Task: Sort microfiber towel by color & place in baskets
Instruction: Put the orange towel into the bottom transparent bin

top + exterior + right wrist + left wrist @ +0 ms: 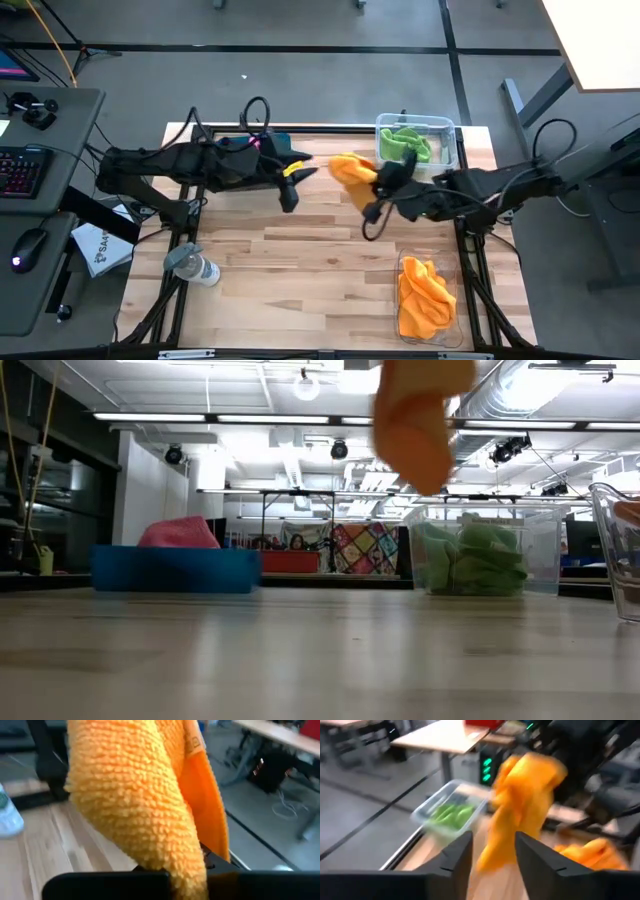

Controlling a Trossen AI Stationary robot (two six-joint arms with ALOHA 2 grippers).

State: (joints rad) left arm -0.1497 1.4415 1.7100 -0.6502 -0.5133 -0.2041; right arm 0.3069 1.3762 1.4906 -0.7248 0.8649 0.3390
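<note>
My right gripper (pixel 378 182) is shut on an orange towel (pixel 350 168) above the table's middle, toward the far side. In the low view that towel (pixel 415 420) hangs high over the wood. My left gripper (pixel 298 172) is open, just left of the towel and apart from it. In the left wrist view its fingers (pixel 492 852) frame the towel (pixel 522 810) farther off. Green towels (pixel 408 143) lie in a clear bin (pixel 447 128) at the far right. Orange towels (pixel 423 293) fill a clear bin (pixel 453 322) at the near right. A pink towel (pixel 180 532) sits in the teal tray (pixel 175 570). My right gripper pinches the orange towel between its two fingers (pixel 212 862); bunched cloth (pixel 187 870) hides which edge or fold they have. The fingers come roughly level from the table's right. The towel is lifted clear of the table and hangs slack from the gripper.
A grey-capped clear bottle (pixel 196 266) lies near the table's left edge. The teal tray (pixel 272 134) is partly under the left arm at the far edge. Bare wood (pixel 300 270) spreads across the near middle of the table. Desks and a keyboard stand off the table's left.
</note>
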